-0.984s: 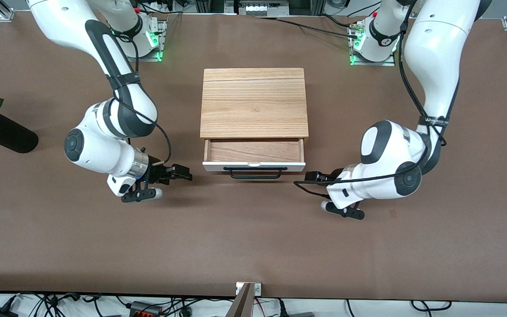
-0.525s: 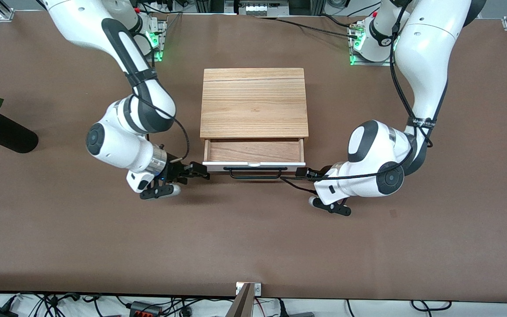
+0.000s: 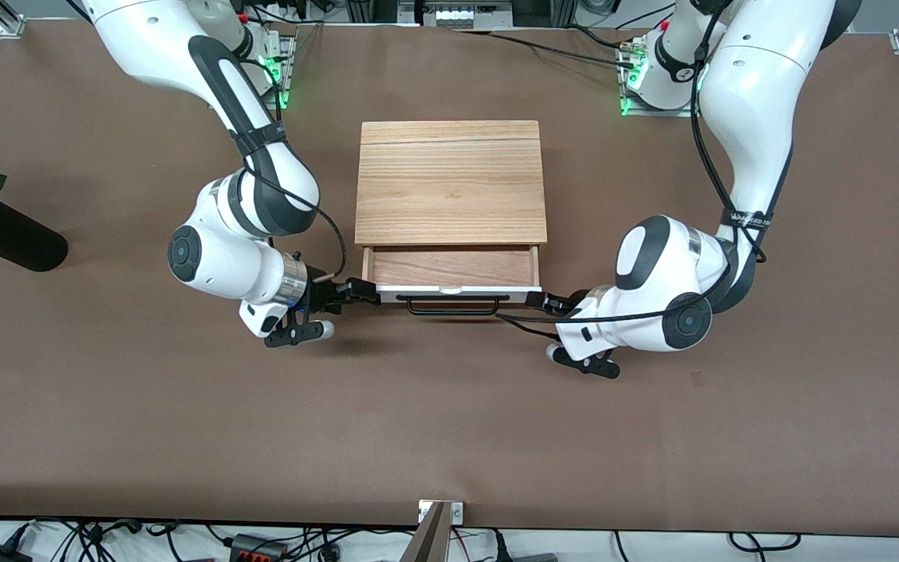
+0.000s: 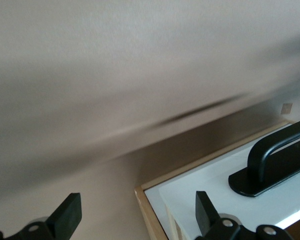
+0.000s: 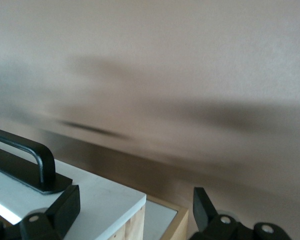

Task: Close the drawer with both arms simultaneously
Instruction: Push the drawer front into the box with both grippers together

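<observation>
The light-wood cabinet [image 3: 449, 179] stands mid-table with the drawer [image 3: 449, 268] pulled partly out. Its white front panel [image 3: 449, 293] and black bar handle [image 3: 452, 307] face the front camera. My right gripper [image 3: 364, 292] is open, low at the panel's corner toward the right arm's end. In the right wrist view the gripper [image 5: 134, 209] straddles that corner of the panel [image 5: 90, 195], with the handle [image 5: 25, 155] beside it. My left gripper [image 3: 547, 300] is open at the other corner. In the left wrist view the gripper [image 4: 135, 217] straddles that corner of the panel [image 4: 225, 190], with the handle [image 4: 277, 157] beside it.
A black vase [image 3: 8, 238] with a red flower stands near the table edge at the right arm's end. Both arm bases stand along the table edge farthest from the front camera. The brown table [image 3: 449, 437] stretches wide nearer the front camera than the drawer.
Both grippers have moved inward along the table to the two corners of the drawer's front panel. The drawer stands open about as much as before.
</observation>
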You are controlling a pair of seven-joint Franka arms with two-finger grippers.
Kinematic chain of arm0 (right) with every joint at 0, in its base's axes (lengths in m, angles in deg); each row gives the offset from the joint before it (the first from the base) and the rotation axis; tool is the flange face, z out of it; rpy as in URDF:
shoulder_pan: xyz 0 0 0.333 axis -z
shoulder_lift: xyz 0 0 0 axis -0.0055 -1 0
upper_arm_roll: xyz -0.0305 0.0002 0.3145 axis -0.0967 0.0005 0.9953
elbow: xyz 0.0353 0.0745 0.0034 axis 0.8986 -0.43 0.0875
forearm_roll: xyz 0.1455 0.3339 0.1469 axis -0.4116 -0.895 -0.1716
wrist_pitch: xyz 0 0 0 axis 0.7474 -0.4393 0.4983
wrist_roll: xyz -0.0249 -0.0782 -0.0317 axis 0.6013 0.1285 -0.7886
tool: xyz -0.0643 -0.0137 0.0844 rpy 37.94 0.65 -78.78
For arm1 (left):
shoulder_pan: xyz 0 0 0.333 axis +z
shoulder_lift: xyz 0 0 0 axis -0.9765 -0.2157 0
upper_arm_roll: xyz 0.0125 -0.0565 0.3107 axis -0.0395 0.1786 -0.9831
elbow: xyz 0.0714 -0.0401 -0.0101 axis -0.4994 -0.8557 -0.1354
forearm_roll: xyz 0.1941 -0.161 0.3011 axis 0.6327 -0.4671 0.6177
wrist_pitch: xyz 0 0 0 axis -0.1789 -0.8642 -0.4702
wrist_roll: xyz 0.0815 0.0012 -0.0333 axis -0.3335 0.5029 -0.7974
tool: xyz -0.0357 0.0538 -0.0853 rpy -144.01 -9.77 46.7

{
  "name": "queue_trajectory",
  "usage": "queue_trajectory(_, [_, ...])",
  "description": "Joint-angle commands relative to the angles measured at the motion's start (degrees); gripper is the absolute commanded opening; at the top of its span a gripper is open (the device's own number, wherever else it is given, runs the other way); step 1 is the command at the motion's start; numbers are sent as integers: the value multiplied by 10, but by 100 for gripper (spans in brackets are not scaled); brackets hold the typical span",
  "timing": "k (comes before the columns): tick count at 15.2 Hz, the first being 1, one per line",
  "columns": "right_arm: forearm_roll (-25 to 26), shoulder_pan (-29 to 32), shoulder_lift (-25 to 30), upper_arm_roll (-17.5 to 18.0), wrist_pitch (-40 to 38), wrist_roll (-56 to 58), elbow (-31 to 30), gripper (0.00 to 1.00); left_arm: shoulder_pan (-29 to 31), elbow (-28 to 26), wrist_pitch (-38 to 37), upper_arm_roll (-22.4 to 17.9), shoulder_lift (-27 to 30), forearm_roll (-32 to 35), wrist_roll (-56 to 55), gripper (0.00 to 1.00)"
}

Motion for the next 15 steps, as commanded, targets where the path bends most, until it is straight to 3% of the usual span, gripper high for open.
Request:
queue_trajectory(1, [-9, 0, 1, 1, -41, 7, -2, 100, -3, 3, -28, -1, 2, -10, 2, 100])
queue_trajectory(15, [-2, -4, 1, 1, -175, 7, 0, 100, -28, -21, -108, -1, -9, -42, 5, 100])
